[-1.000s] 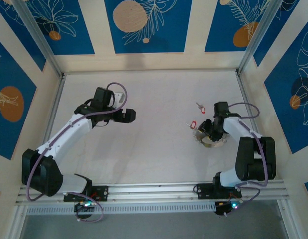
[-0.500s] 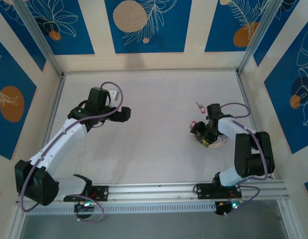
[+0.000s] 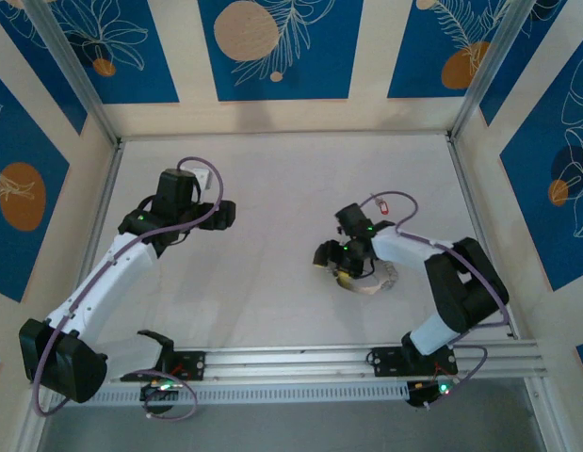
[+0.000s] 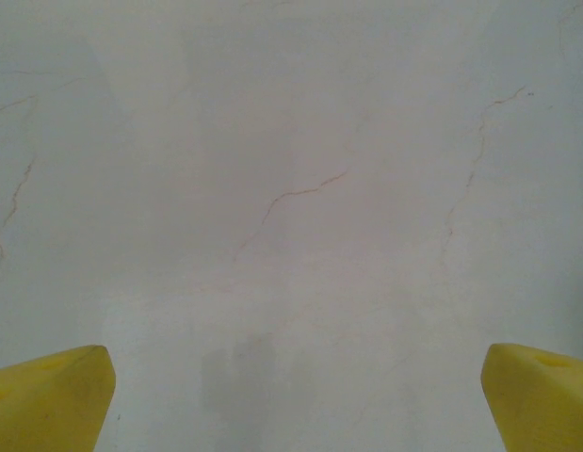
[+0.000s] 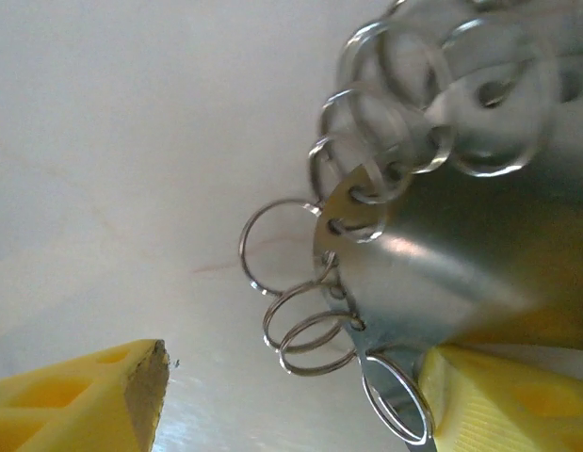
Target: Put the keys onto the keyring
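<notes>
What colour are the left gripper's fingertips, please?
Yellow; the fingertips show best in the left wrist view.

left gripper (image 4: 296, 405): jaws spread wide, bare table showing between them.
fingertips (image 4: 48, 400): yellow and blunt, one low on the left and one low on the right, well apart.
table (image 4: 291, 141): pale off-white surface below the gripper, crossed by thin brownish hairline veins (image 4: 291, 195).
shadow (image 4: 239, 372): faint grey patch on the table between the fingertips, nearer the left one.
</notes>
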